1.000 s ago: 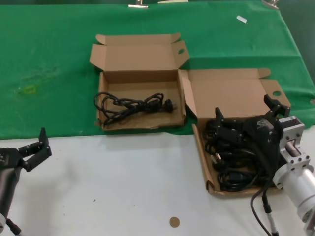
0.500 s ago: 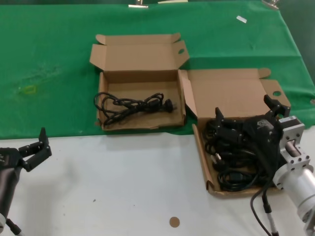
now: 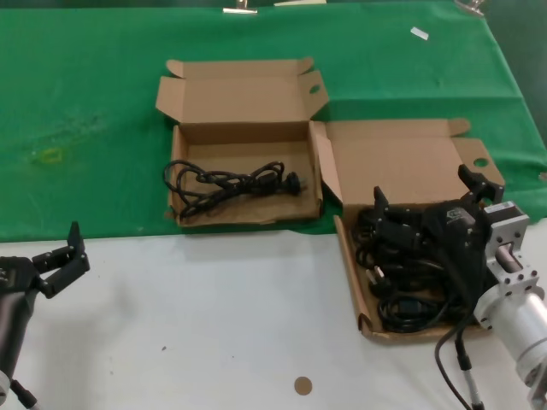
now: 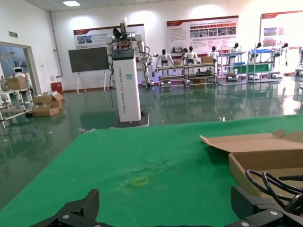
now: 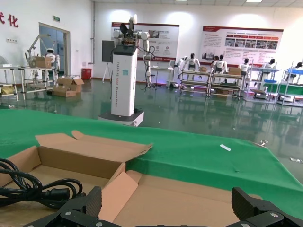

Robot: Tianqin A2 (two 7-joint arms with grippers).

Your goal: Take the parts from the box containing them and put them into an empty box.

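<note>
The straight-walled box [image 3: 345,256] on the right holds a pile of black power cords [image 3: 406,295]. My right gripper [image 3: 427,192] hovers just above that pile, open and empty; in the right wrist view [image 5: 168,207] only this box's lid [image 5: 189,201] lies between its fingers. The box with the wavy front wall [image 3: 248,216] stands to the left and farther back, with one looped cord [image 3: 231,182] in it. That cord [image 5: 35,190] and that box [image 5: 75,158] show in the right wrist view too. My left gripper [image 3: 64,256] is parked open at the near left, over the white table.
Green cloth [image 3: 85,128] covers the far half of the table, and white tabletop [image 3: 214,316] the near half. A small brown disc [image 3: 302,385] lies on the white part. The left wrist view shows its open gripper [image 4: 165,210] over the cloth and the wavy box's wall [image 4: 246,170].
</note>
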